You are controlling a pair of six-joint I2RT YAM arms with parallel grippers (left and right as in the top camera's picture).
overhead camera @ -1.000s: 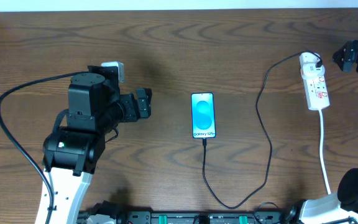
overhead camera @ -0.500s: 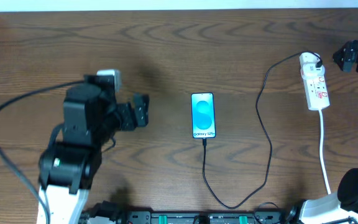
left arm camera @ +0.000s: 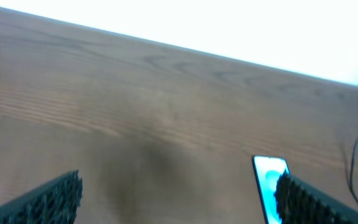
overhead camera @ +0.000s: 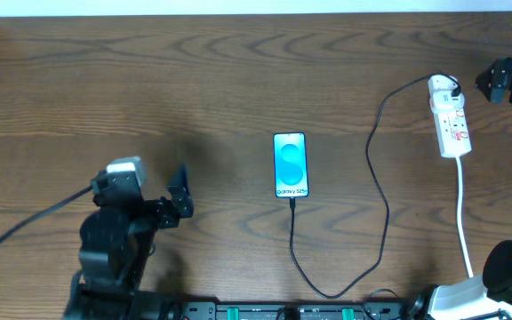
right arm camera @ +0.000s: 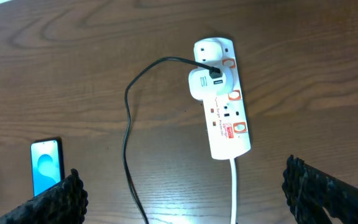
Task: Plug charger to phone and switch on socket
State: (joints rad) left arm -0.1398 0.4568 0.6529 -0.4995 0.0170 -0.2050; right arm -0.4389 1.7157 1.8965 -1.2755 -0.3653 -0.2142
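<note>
The phone point(overhead camera: 291, 164) lies flat mid-table, its blue screen lit, and shows again in the wrist views point(left arm camera: 269, 183) point(right arm camera: 46, 165). The charger's thin black cable point(overhead camera: 382, 213) meets the phone's near edge, loops along the front and rises to a white adapter point(right arm camera: 207, 81) seated on the socket point(overhead camera: 449, 117) point(right arm camera: 224, 109) at the far right. My left gripper point(overhead camera: 181, 192) point(left arm camera: 179, 205) hangs open and empty, well left of the phone. My right gripper point(overhead camera: 492, 82) point(right arm camera: 185, 199) is open and empty, just right of the socket's far end.
The socket's thick white cord point(overhead camera: 463, 213) point(right arm camera: 234, 193) runs toward the table's front edge. The left arm's black cable point(overhead camera: 25, 231) trails at the front left. Bare wood surrounds the phone.
My left arm has pulled back toward the front-left corner, farther from the phone, jaws still open. The right arm, phone, cable and socket have not moved.
</note>
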